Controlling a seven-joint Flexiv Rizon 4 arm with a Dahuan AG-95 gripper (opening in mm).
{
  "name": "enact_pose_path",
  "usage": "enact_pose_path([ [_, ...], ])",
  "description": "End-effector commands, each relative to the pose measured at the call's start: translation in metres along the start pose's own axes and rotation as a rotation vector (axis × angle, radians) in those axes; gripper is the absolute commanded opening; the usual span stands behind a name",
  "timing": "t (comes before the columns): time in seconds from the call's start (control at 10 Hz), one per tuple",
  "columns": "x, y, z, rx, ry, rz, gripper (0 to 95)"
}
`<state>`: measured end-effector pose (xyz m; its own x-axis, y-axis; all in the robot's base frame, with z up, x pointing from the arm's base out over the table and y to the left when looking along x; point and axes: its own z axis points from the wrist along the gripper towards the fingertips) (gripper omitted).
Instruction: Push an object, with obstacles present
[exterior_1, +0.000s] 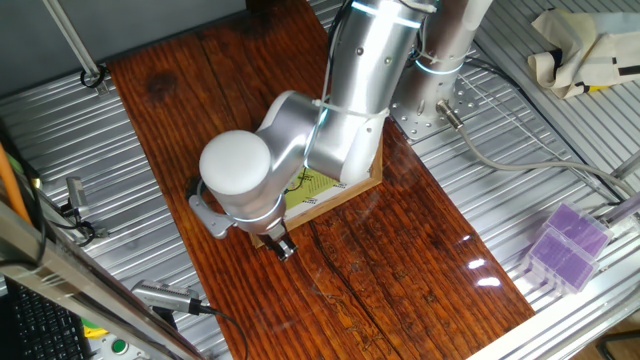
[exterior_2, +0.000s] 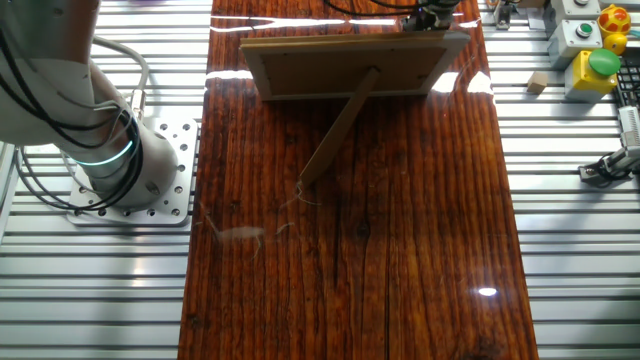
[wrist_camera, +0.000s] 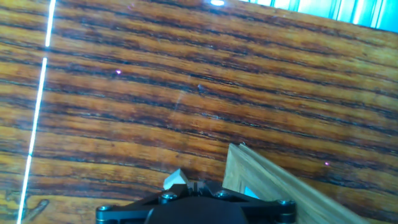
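The tiny pale cube (wrist_camera: 176, 179) lies on the dark wood table, right against the left side of my fingertips in the hand view. My gripper (wrist_camera: 196, 185) is shut and empty, its tips low over the table. In one fixed view the gripper (exterior_1: 283, 250) hangs just in front of the picture frame's near corner. The light-wood picture frame (exterior_1: 345, 193) with its yellow-green sheet is mostly hidden by my arm. Its corner (wrist_camera: 261, 180) shows just right of the fingers. The other fixed view shows the frame's back (exterior_2: 340, 65) and its prop leg; the cube is hidden there.
Purple boxes (exterior_1: 565, 245) lie on the metal surface to the right of the wood board. The arm's base (exterior_2: 110, 165) is bolted beside the board. A yellow box with a green button (exterior_2: 598, 65) and cables sit off the board's edge.
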<state>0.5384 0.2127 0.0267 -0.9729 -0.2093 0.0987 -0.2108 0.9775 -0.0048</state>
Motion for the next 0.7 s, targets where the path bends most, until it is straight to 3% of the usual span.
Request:
enact_pose_path([
  [0.1,-0.0002,-0.0010,0.0026,0.003,-0.003,-0.003,0.0],
  [0.7,-0.0038,0.0033,0.0076,-0.001,-0.005,0.008,0.0],
])
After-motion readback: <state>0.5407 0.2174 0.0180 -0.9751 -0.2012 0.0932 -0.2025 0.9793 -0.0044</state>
